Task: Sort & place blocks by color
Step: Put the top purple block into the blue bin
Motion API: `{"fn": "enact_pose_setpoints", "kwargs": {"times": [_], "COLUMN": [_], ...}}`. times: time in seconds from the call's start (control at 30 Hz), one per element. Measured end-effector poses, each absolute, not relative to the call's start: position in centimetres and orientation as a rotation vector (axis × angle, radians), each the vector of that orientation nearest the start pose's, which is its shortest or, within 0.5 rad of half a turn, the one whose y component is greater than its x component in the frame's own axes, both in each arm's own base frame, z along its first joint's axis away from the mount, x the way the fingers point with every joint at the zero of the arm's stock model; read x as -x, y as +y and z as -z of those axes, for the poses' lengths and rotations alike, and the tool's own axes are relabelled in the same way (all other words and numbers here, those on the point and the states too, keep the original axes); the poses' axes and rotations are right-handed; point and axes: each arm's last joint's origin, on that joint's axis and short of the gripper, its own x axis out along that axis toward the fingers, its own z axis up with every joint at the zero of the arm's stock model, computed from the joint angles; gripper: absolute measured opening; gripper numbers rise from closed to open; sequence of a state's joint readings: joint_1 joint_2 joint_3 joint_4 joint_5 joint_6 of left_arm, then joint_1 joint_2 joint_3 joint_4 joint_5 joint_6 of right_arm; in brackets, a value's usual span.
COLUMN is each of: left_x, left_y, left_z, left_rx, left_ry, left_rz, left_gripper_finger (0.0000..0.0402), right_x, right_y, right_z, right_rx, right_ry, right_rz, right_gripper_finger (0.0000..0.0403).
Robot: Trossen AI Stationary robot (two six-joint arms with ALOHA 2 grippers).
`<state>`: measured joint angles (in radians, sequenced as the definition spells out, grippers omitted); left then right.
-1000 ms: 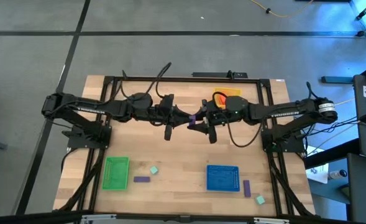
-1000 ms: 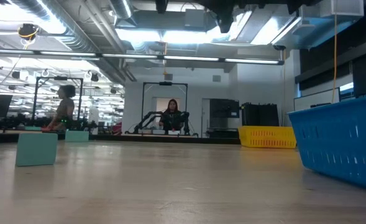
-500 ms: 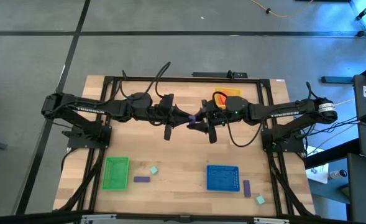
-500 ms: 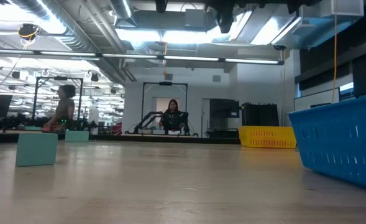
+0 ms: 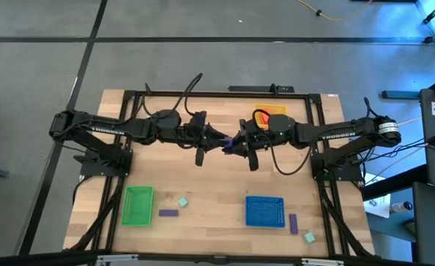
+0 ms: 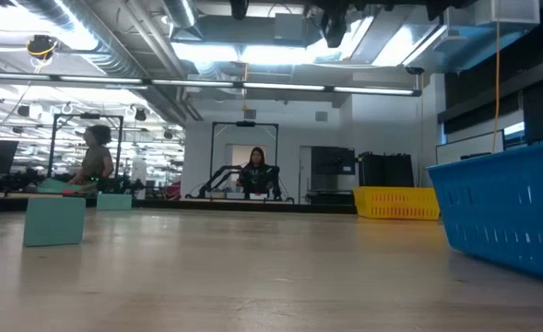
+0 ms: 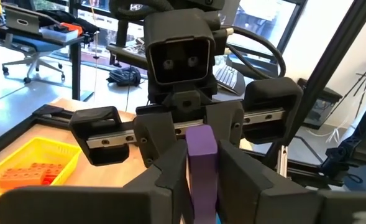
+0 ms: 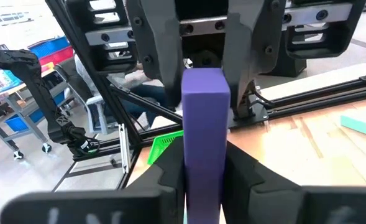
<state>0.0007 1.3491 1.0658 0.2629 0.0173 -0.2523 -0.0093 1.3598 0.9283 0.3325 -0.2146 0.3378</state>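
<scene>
A tall purple plastic block is hanging in the air above the middle of the wooden table. The right gripper is pinching it from three o'clock. The left gripper is reaching from nine o'clock, its fingers spread beside the block.

Robotics lab or open industrial workspace, we'd say. We see exposed ceiling ducts and strip lights, another arm rig on a far frame with a person seated behind it, a second person at benches. Rolling office chair, cluttered desk, grey concrete floor around the wooden surface.
</scene>
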Motion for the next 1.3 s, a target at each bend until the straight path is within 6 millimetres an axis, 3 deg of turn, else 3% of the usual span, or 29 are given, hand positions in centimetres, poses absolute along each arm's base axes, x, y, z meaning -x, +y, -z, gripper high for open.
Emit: {"fn": "enact_pose_setpoints", "kwargs": {"times": [0.23,0.4,0.67,0.83,1.07,1.3], "left_x": [-30.2,-28.0,-25.1,-23.5,-20.5,-19.6], "left_y": [1.3,2.6,2.8,2.2,1.5,1.4], "left_z": [-35.2,-36.1,-37.5,-35.4,-31.8,-31.4], "left_rx": [0.336,0.34,0.268,0.283,0.36,0.352], "left_ry": [0.057,0.099,0.086,-0.006,-0.126,-0.141], "left_rz": [0.003,-0.015,0.006,-0.006,-0.049,-0.046], "left_gripper_finger": [0.0136,0.0171,0.0175,0.0174,0.0174,0.0174], "right_x": [-29.9,-27.5,-23.2,-21.0,-19.6,-19.7], "right_y": [0.3,-0.2,-0.4,-0.4,-0.4,-0.4], "right_z": [-30.8,-31.6,-32.8,-33.3,-31.9,-31.7], "right_rx": [-0.321,-0.281,-0.249,-0.24,-0.264,-0.272], "right_ry": [0.162,0.25,0.359,0.351,0.204,0.102], "right_rz": [-0.181,-0.14,-0.033,0.004,0.011,-0.003], "right_gripper_finger": [0.0062,0.0062,0.0062,0.0062,0.0062,0.0062]}}
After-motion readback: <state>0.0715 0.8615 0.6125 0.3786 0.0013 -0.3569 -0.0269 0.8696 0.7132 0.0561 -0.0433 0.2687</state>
